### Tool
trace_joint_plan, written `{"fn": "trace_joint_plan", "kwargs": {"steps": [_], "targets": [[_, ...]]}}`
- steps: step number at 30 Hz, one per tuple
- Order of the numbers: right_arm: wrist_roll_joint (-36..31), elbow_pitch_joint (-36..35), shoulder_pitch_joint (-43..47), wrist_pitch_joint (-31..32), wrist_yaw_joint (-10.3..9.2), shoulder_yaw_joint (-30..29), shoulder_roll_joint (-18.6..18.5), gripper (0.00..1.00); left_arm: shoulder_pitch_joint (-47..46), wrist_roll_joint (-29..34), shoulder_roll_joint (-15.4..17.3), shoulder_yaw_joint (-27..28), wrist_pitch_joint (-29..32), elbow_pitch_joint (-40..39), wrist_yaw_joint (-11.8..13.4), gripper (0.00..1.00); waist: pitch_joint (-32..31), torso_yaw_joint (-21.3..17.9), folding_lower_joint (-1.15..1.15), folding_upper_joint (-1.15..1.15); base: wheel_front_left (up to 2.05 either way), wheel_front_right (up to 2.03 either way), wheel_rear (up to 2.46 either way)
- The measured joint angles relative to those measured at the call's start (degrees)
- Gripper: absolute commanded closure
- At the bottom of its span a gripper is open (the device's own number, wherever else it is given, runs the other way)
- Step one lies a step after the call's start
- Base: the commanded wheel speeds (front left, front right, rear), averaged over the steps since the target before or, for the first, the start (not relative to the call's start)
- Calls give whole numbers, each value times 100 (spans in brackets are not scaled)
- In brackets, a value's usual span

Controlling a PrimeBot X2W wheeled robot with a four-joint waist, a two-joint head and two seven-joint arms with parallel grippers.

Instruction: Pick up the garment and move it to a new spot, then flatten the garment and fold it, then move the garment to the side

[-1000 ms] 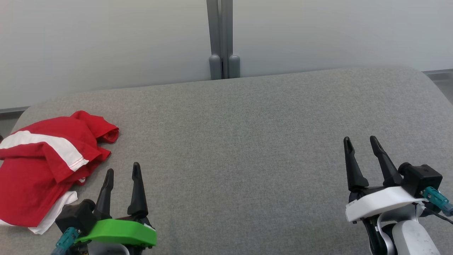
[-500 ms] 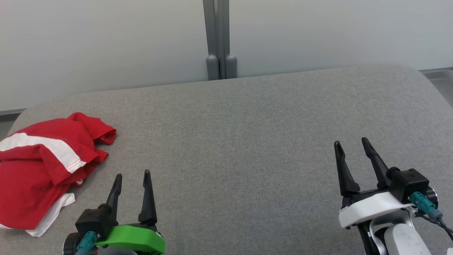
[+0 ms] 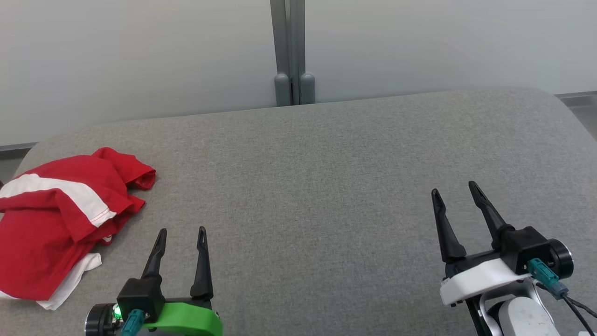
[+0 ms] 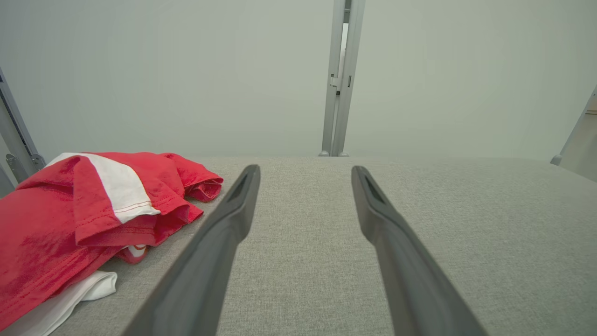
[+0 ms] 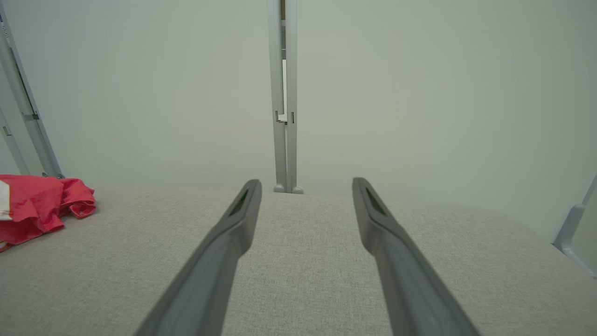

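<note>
Both spread wide, nothing between fingers: left hand (image 3: 182, 230) at near left of grey tabletop (image 3: 303, 177), right hand (image 3: 454, 187) at near right. Fingers of each point toward far edge, right pair leaning slightly left. Garment (image 3: 51, 224), red with white band, lies crumpled at tabletop's left end, just left of left hand, apart from it. White fabric peeks out under its near side. Right hand well apart from garment. Grey post (image 3: 290, 46) stands against pale wall behind far edge.

left claw (image 3: 182, 229) has a green base, right claw (image 3: 453, 186) a white one.
</note>
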Motion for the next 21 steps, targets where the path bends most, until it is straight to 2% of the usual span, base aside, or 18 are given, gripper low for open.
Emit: {"fn": "trace_joint_plan", "kwargs": {"steps": [4,6,12,21], "targets": [[-37,-25,0,-41,0,79,0,0,42,-51,2,9,-45,-21,45,0,-8,20,0,0,0,0,0],[-14,-32,1,-66,0,96,7,0,53,-283,2,46,-67,-27,49,0,-16,29,0,0,0,0,0],[423,33,16,-125,0,123,55,0,103,-742,4,156,-134,-27,75,0,-24,47,0,0,0,0,0],[1056,461,94,-181,0,189,79,0,160,-970,7,116,-189,248,174,0,-28,42,0,0,0,0,0]]}}
